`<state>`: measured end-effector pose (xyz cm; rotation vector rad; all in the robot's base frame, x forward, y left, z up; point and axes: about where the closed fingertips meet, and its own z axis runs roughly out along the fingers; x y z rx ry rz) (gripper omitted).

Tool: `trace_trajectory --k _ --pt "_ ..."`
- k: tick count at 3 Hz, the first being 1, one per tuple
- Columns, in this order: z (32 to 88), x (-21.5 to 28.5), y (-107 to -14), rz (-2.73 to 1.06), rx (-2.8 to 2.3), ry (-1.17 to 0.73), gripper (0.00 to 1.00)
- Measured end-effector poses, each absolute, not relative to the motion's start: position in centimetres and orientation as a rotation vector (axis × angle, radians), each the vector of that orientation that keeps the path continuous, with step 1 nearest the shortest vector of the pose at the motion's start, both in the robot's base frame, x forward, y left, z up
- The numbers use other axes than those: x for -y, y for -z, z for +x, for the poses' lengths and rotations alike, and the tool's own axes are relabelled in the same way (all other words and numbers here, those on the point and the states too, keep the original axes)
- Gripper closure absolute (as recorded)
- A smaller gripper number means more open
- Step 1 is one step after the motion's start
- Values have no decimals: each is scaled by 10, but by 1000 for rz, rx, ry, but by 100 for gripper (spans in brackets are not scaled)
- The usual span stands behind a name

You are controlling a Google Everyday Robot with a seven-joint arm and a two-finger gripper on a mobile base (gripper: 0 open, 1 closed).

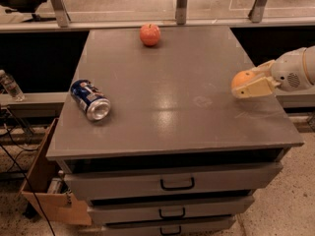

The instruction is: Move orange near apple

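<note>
The orange (242, 77) is at the right edge of the grey cabinet top (167, 92). My gripper (245, 83) reaches in from the right and is closing on the orange. One cream finger (253, 89) lies across the orange's front and the other sits behind it. The orange seems to be on the surface. The apple (150, 34), red-orange and shiny, sits at the far edge of the top near the middle, well away from the orange.
A blue soda can (90, 100) lies on its side at the left of the top. Metal rail posts (182, 4) stand behind the far edge. Drawers (177, 183) are below the front edge, and a cardboard box (47, 191) sits on the floor at the left.
</note>
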<state>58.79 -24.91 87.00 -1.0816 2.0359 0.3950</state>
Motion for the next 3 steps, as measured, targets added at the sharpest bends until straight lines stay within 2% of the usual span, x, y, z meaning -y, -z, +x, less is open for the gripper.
trace_trajectory --k 1,2,3 --pt "599 258 -917 -1117 -1986 -310 90" --pt "604 261 -934 -1114 -1962 -287 100" --pt "605 256 -931 -1121 -1965 -293 100"
